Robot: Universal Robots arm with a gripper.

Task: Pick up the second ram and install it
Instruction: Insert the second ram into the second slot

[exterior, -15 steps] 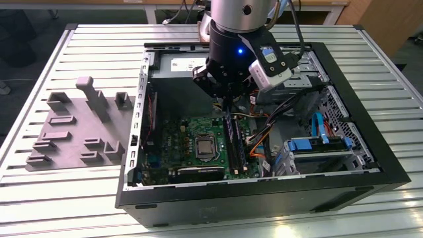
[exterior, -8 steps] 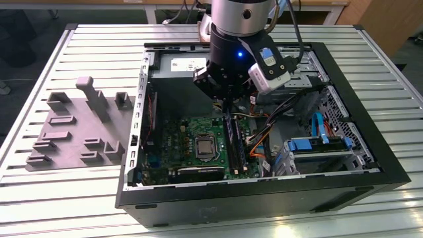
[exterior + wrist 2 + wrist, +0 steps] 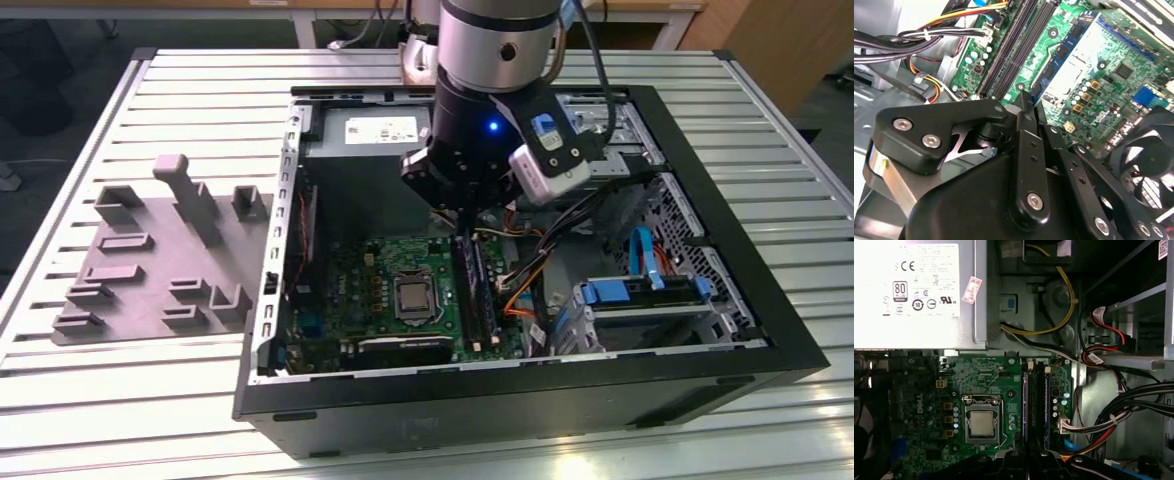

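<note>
Exterior view: gripper (image 3: 461,215) hangs low inside the open computer case (image 3: 747,330), just above the memory slots on the green motherboard (image 3: 367,270).

Second wrist view: fingers (image 3: 1026,125) nearly closed, the second ram between them.

First wrist view: second ram (image 3: 1046,407) held in the gripper, above the slots.

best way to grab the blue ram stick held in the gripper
Probably the ram's long top edge near mid-length, coming straight down from above and pinching its two flat faces. It is held in the gripper above the board, with a black socket close on one side and cables on the other, so the top looks like the freest way in.
</note>
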